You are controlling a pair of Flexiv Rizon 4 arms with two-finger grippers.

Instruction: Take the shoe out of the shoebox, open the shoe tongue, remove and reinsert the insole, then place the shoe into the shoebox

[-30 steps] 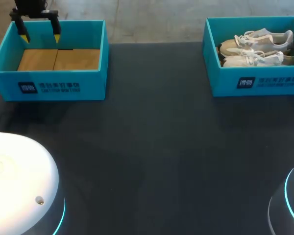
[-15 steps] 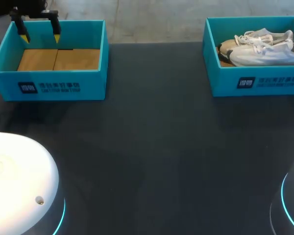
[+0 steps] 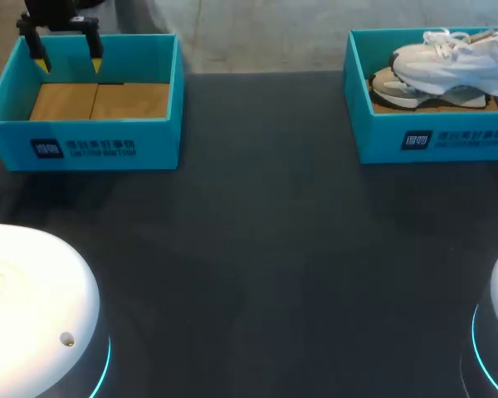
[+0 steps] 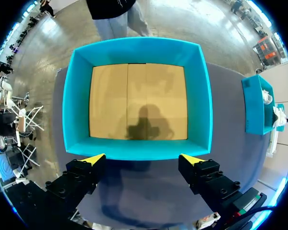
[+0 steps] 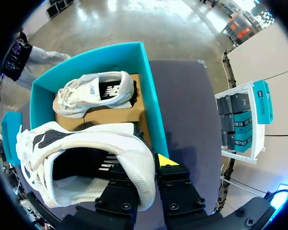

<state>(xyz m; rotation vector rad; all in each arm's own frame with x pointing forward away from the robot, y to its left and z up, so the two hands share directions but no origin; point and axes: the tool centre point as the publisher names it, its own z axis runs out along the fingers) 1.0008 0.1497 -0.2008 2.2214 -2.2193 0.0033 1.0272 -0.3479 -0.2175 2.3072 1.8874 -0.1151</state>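
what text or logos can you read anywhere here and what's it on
left shoebox front: logo square and row of characters, too blurred to read
right shoebox front: same print, too blurred
shoe in the box, side mark: illegible
held shoe, insole print: illegible

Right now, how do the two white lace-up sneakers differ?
The held white sneaker is raised, its heel pinched in the right gripper; the other white sneaker rests untouched on the teal shoebox's brown floor. The held one reaches over the box's wall; the other sits wholly inside. Both are white, laced.
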